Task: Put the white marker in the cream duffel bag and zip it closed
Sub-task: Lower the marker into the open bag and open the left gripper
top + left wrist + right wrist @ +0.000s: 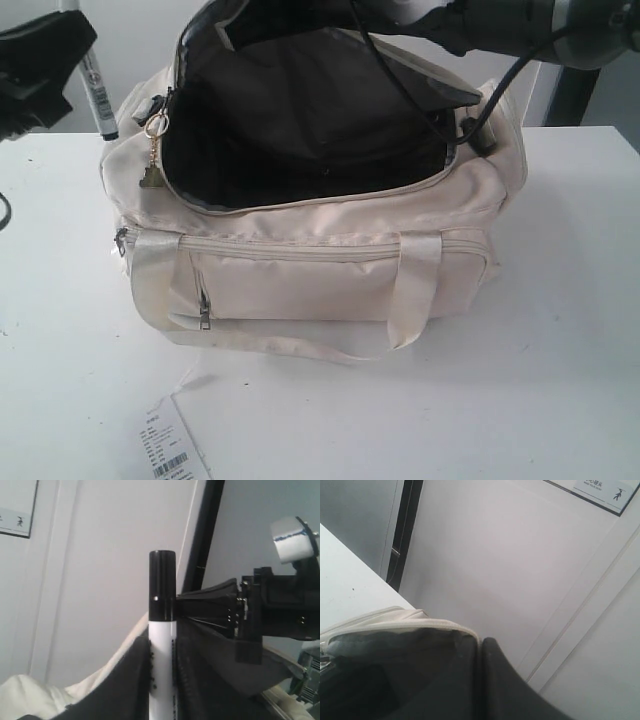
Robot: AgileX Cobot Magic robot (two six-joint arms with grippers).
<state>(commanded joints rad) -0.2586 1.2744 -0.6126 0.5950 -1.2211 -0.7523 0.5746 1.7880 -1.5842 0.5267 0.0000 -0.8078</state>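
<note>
The cream duffel bag (330, 270) sits in the middle of the white table (560, 330), its top open and its dark lining (300, 120) showing. My left gripper (162, 680) is shut on the white marker (162, 650), which stands upright with its black cap (162, 585) away from the fingers. In the exterior view the marker (100, 95) hangs above the table just left of the bag's left end. My right gripper (481, 647) is shut on the cream-edged top flap (420, 622) and holds it raised over the opening.
A white barcode paper tag (172, 450) lies near the table's front edge. A gold zipper pull (153, 160) dangles at the bag's left end. The right arm and its cable (510, 70) cross above the bag's right end.
</note>
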